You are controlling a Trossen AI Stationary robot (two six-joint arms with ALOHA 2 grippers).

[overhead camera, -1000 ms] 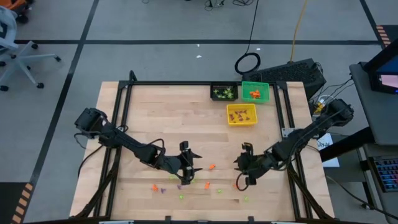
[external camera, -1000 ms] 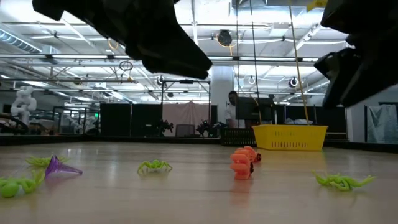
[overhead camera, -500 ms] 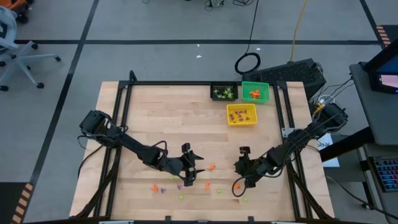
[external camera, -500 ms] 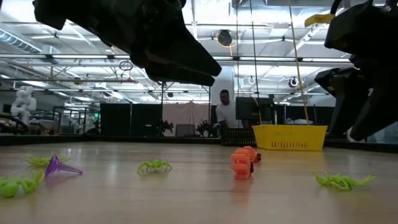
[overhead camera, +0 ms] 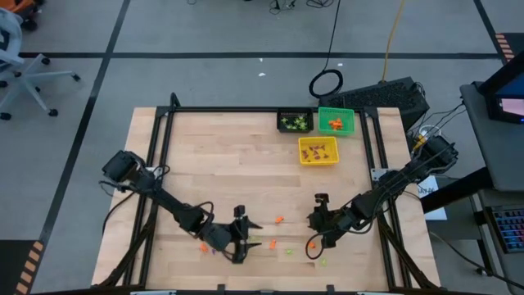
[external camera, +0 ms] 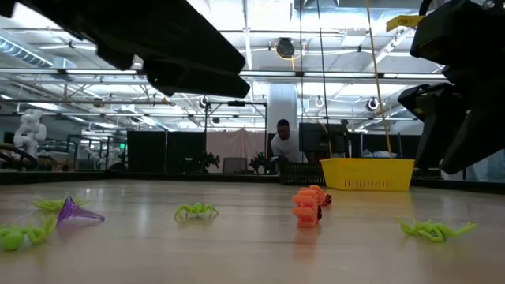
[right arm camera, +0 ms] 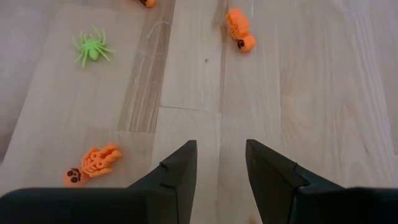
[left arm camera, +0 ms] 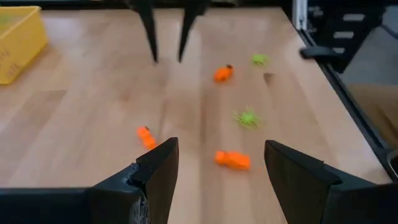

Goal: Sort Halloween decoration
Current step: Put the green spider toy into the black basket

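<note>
My left gripper (overhead camera: 246, 235) hangs low over the near part of the table (overhead camera: 213, 156), its 2 fingers (left arm camera: 155, 168) parted with nothing between them; past them I see bare wood and a scatter of trinkets: an orange piece (left arm camera: 232, 160) just ahead between the fingers, a smaller orange one (left arm camera: 145, 136) near the other finger, a light-green spider (left arm camera: 247, 117) beyond it, and farther on another orange piece (left arm camera: 222, 73) with a second green spider (left arm camera: 259, 59) beside it. My right gripper (overhead camera: 315, 238) sits to the right of that, also near the table's front edge, fingers (right arm camera: 177, 171) spread and empty (only plain boards lie in the gap). From that wrist I make out an orange skeleton (right arm camera: 93, 163) off to one side of the fingers, a green spider (right arm camera: 91, 47) farther out, and an orange piece (right arm camera: 239, 29) ahead. Level with the tabletop, a purple cone (external camera: 72, 211) lies on its side beside green spiders, and an orange figure (external camera: 306, 207) stands mid-table. At the far side, 3 bins sit together: black bin (overhead camera: 281, 115), green bin (overhead camera: 350, 122) beside it, yellow bin (overhead camera: 302, 156) just in front, each holding sorted pieces. A person (external camera: 282, 143) stands in the room beyond.
</note>
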